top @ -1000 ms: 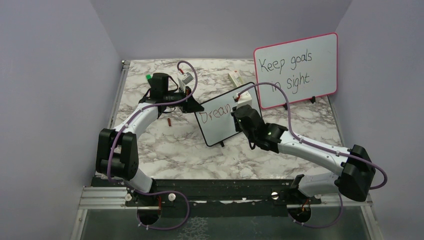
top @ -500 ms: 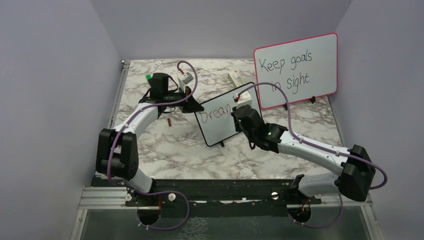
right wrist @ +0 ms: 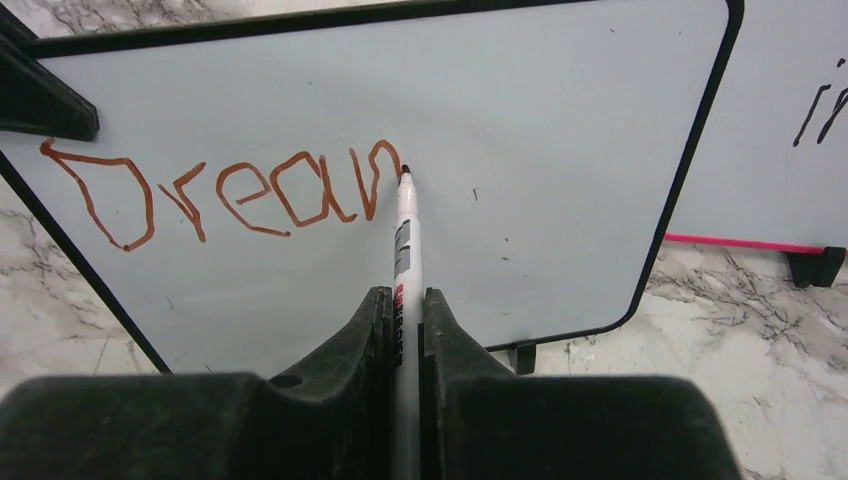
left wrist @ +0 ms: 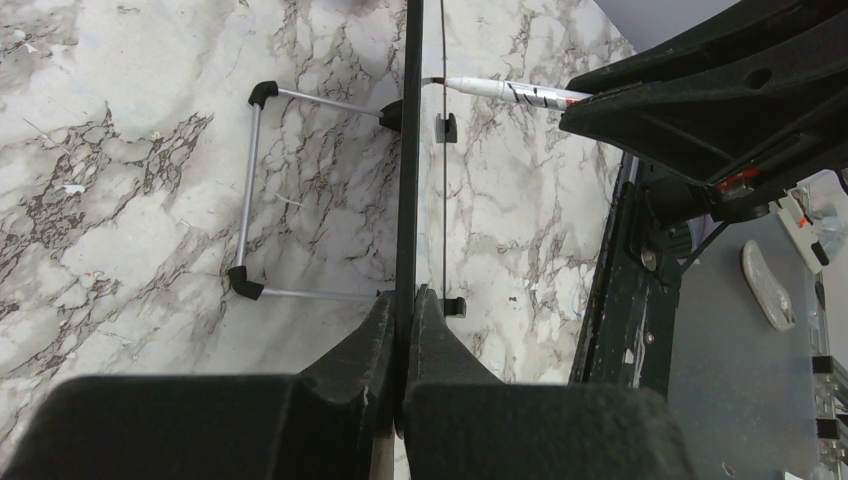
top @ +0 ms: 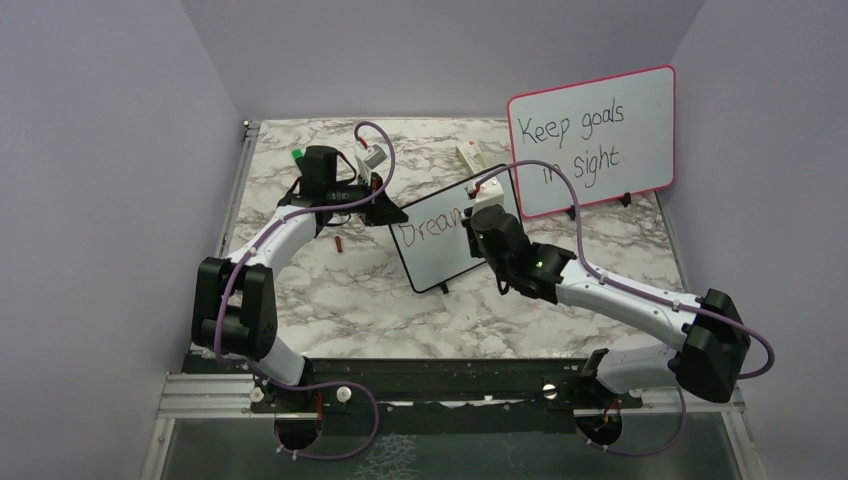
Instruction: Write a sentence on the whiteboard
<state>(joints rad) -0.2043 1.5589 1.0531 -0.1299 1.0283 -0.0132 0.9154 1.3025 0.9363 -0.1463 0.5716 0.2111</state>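
Observation:
The black-framed whiteboard [top: 440, 262] stands tilted at mid-table; the left wrist view shows it edge-on [left wrist: 407, 150]. My left gripper [top: 385, 210] is shut on its left edge [left wrist: 405, 300]. The sentence [right wrist: 230, 195] is in red marker and reads "Drean", its last letter unfinished; the top view shows the sentence [top: 428, 225] too. My right gripper [right wrist: 402, 300] is shut on a white marker [right wrist: 404, 230]. The marker's tip touches the board at the end of the last stroke. The marker [left wrist: 510, 92] also shows beside the board's face.
A larger pink-framed board [top: 590, 130] with black writing stands behind and to the right, its lower edge [right wrist: 740, 243] close by. A wire stand [left wrist: 250, 190] props the whiteboard from behind. A small red object [top: 339, 243] and a white box [top: 470, 155] lie on the marble.
My right gripper has shifted slightly up along the board with the marker. The left arm and the board have stayed put.

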